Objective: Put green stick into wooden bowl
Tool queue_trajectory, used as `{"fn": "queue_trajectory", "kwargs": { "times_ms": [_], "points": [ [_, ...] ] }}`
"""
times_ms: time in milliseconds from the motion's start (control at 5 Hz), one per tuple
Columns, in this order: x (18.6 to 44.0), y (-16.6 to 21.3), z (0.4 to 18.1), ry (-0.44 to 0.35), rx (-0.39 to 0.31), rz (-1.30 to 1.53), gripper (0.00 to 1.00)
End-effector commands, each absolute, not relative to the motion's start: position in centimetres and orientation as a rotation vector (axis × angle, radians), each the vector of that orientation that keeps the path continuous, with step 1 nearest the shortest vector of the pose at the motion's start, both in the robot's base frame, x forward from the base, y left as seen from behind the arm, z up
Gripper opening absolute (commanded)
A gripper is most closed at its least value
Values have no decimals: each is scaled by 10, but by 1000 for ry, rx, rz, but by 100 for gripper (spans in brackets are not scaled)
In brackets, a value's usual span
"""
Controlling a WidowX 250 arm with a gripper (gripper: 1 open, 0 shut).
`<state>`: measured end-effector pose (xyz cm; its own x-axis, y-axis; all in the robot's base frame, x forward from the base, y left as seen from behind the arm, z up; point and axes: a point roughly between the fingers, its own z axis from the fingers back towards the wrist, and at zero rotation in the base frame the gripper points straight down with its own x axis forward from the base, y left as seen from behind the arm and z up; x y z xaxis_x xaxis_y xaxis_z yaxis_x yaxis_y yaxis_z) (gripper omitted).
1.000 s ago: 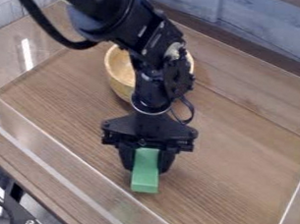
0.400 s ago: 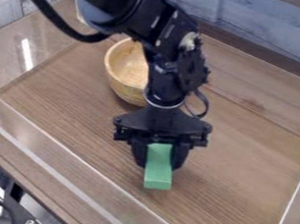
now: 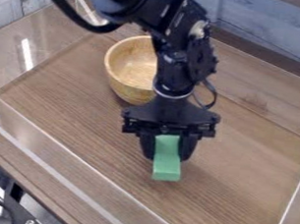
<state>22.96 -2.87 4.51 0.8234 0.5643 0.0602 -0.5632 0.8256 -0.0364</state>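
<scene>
With the green stick (image 3: 168, 163) gripped, carry toward the wooden bowl

Clenched on the upper part of the stick, the black jaws (image 3: 167, 138) hold it hanging steeply below them, its free end toward the near side of the tabletop (image 3: 78, 135). The wooden bowl (image 3: 127, 65) stands behind the arm, partly hidden by it. The next step is best done by raising the stick until its lower end passes above the rim, then moving back and slightly to the robot camera's left, centring it over the hollow, and lowering before release. Let go too early, it could tip over the thick wall. Bare wood surrounds the stick to either side; the near edge lies apart from it.
</scene>
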Motion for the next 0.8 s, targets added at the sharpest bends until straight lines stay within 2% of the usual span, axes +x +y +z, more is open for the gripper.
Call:
{"fn": "queue_trajectory", "kwargs": {
  "times_ms": [0, 600],
  "points": [
    [247, -28, 58, -106, -35, 616, 0],
    [269, -7, 65, -159, -74, 658, 0]
  ]
}}
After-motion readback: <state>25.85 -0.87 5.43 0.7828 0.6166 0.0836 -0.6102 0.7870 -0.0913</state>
